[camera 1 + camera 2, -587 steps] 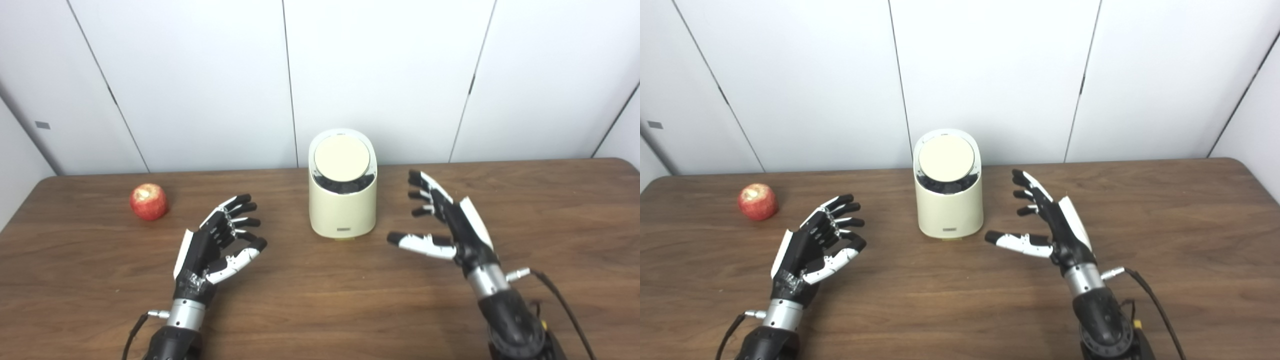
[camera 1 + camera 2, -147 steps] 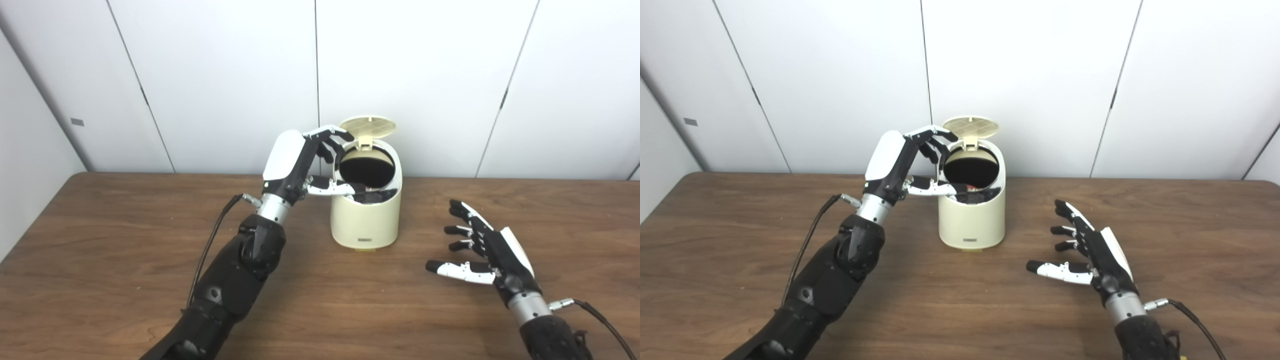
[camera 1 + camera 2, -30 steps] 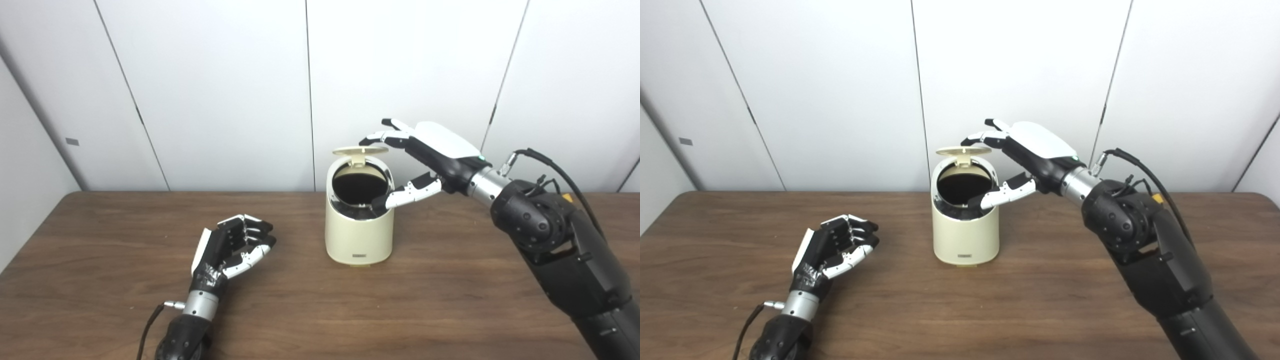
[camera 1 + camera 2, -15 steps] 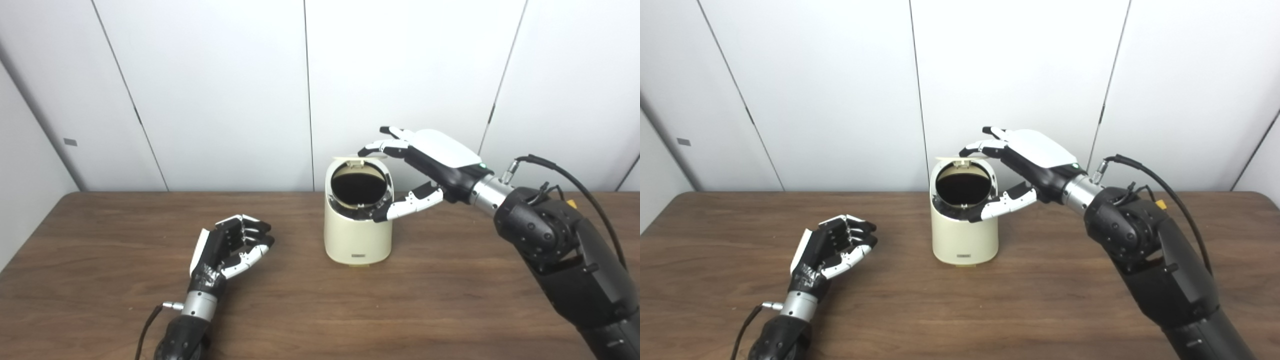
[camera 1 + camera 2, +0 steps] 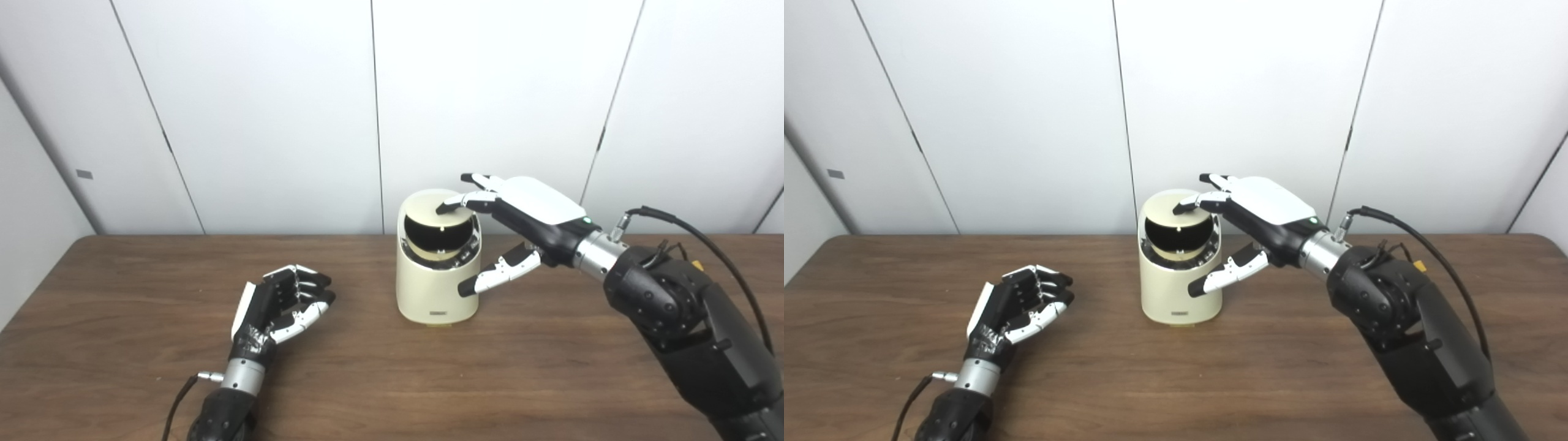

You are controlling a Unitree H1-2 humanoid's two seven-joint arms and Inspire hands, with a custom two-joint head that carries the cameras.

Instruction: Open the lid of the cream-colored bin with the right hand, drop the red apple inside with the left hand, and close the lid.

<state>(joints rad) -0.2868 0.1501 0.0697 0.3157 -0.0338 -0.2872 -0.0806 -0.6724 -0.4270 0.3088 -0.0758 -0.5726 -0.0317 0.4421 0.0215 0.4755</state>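
1. The bin [image 5: 437, 269] stands upright on the table [image 5: 551, 361], toward its far edge, in front of the white wall panels [image 5: 245, 110]
2. Its lid [image 5: 433, 207] is tilted down over the opening but not flush; a dark gap shows under its front edge
3. The right hand [image 5: 520, 214] reaches in from the right, palm down, above and beside the top of the bin
4. Its fingertips [image 5: 442, 209] rest on the lid's upper face; the thumb [image 5: 490, 282] hangs lower, in front of the bin's right wall, whether touching it I cannot tell
5. That hand grips nothing: fingers stretched out and apart, only pressing on the lid
6. The left hand [image 5: 1013, 309] hovers low above the table, well left of the bin, palm turned toward it
7. Its fingers are curled loosely inward, with nothing seen inside them
8. The apple is in neither view; nothing red shows on the table or through the gap under the lid
9. A cable [image 5: 686, 226] loops from the right wrist back along the arm
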